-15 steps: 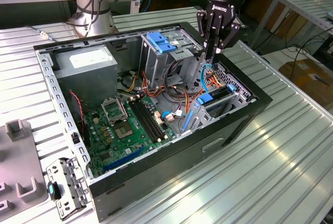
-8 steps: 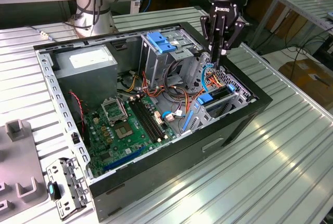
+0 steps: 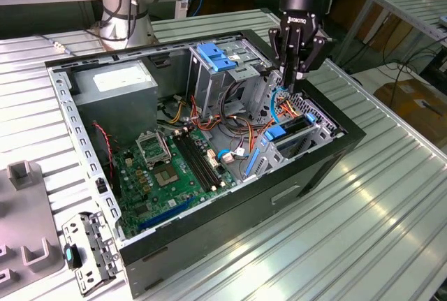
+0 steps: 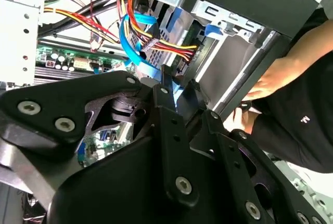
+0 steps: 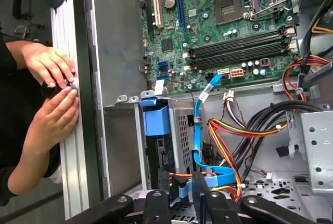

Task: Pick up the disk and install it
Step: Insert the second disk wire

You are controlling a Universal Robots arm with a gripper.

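- The surface point(image 3: 363, 217) I'm working over is ribbed silver aluminium, slats running lengthwise, pretty shiny on the exterior view's right.
- Sitting right on it is the open black PC case point(image 3: 230, 224), side panel off, taking up most of the middle.
- On the exterior view's left there's a grey plastic fixture point(image 3: 24, 235) with raised blocks, flat on the surface.
- Just beside that, near the case's corner, a small perforated metal bracket point(image 3: 87, 252) with a dark latch lies flat.
- The arm's round base point(image 3: 126, 8) stands on the surface behind the case.

Exterior high, oblique over open case point(image 3: 335, 149) — wrist views close inside.
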